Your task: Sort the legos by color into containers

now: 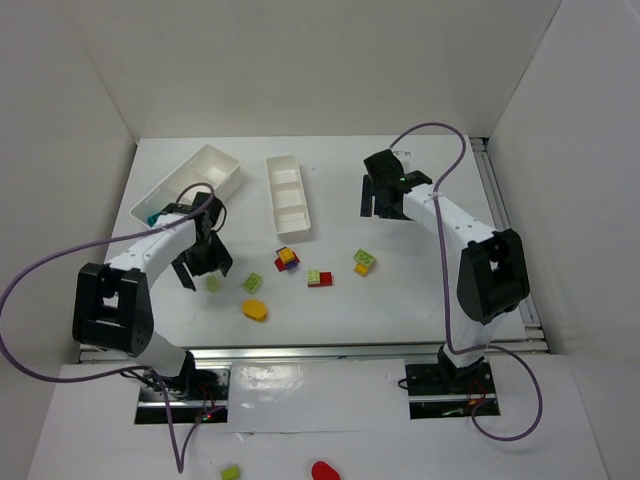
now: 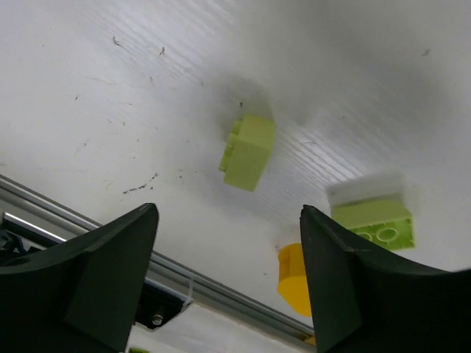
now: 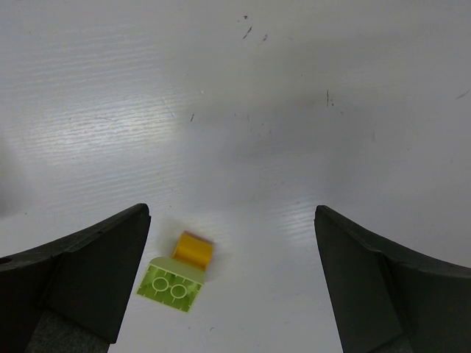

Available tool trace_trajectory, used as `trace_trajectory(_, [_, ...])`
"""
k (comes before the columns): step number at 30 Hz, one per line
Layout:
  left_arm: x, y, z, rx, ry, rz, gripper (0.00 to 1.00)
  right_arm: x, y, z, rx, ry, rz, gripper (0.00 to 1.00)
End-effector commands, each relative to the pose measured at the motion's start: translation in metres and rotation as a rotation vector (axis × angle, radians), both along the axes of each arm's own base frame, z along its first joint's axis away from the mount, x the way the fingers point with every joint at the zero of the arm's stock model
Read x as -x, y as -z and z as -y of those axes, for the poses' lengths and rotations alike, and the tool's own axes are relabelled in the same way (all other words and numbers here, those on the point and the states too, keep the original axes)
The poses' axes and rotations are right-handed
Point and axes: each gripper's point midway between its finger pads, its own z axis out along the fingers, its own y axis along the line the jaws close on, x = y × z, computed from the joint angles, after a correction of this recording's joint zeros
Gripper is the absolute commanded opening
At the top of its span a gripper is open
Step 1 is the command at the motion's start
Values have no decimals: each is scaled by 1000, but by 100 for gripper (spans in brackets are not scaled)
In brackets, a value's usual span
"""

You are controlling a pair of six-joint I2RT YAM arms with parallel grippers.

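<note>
Loose legos lie along the table's front half. A pale lime brick (image 1: pixel 213 284) (image 2: pixel 249 151) rests on the table just ahead of my left gripper (image 1: pixel 203 271) (image 2: pixel 228 215), which is open and holds nothing. Right of it are a green brick (image 1: pixel 253 283) (image 2: pixel 374 220) and a yellow piece (image 1: pixel 255 309) (image 2: pixel 294 271). Further right sit a red-yellow-purple clump (image 1: pixel 287 259), a lime-on-red pair (image 1: pixel 320 278) and a green-and-yellow pair (image 1: pixel 364 262) (image 3: pixel 179 276). My right gripper (image 1: pixel 383 196) (image 3: pixel 232 215) hangs open above the table behind that pair. The wide container (image 1: pixel 190 185) and the narrow container (image 1: pixel 288 195) stand at the back.
A metal rail (image 1: pixel 300 350) runs along the table's near edge, close to the yellow piece. White walls close in the left, back and right sides. A lime piece (image 1: pixel 231 471) and a red piece (image 1: pixel 322 469) lie below the table's front edge.
</note>
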Motion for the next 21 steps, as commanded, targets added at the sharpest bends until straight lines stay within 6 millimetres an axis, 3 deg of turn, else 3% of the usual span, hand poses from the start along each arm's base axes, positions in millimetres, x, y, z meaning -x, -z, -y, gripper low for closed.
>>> trace_trajectory(1, [3,8,-10,-35,-54,30,84,-1,-24,0,-21,7,60,100])
trace_trajectory(6, [4,21,-11,-38,-97,44,74,2,-31,3,-17,13,72,100])
trace_trajectory(8, [6,26,-12,-44,-122,50,66,3,-28,4,-13,13,63,100])
trace_trajectory(13, [-6,36,-8,-29,-122,75,62,4,-31,3,-22,20,73,100])
trace_trajectory(18, [-14,36,-3,-20,-110,73,51,6,-31,2,-12,16,68,100])
trace_trajectory(21, [-19,28,1,-23,-80,104,33,7,-34,2,-16,16,76,100])
